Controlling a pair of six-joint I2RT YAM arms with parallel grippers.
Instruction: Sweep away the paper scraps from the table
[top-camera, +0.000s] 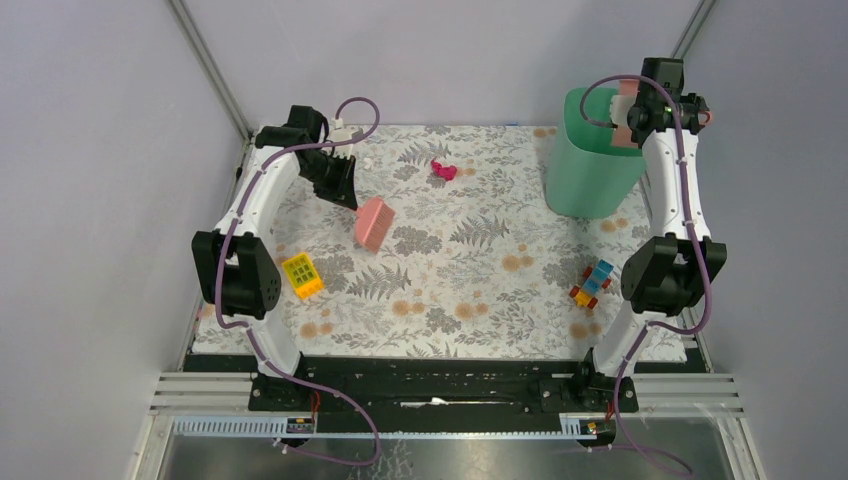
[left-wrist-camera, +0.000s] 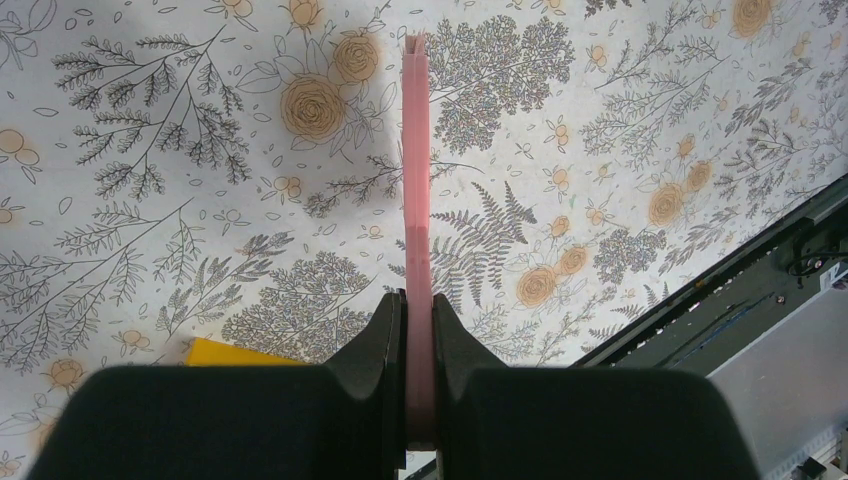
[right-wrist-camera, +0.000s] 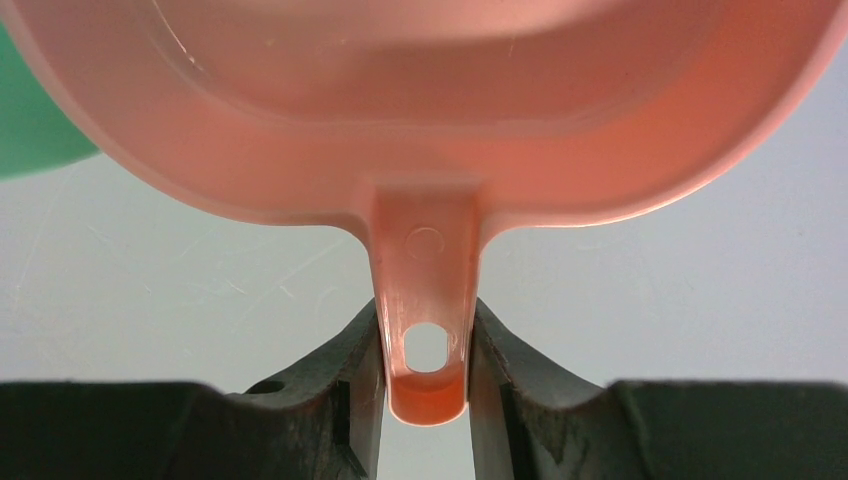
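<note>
Magenta paper scrap (top-camera: 443, 170), apparently crumpled, floral table (top-camera: 480, 290)

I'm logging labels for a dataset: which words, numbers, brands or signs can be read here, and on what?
No text is readable. The pink plastic dustpan handle bears only a blank embossed circle; the mint-green plastic bin, yellow studded brick, flat pink brush and leaf-patterned table show no writing.

Wht/blk arms (top-camera: 262, 190), purple cables (top-camera: 358, 99)
</note>
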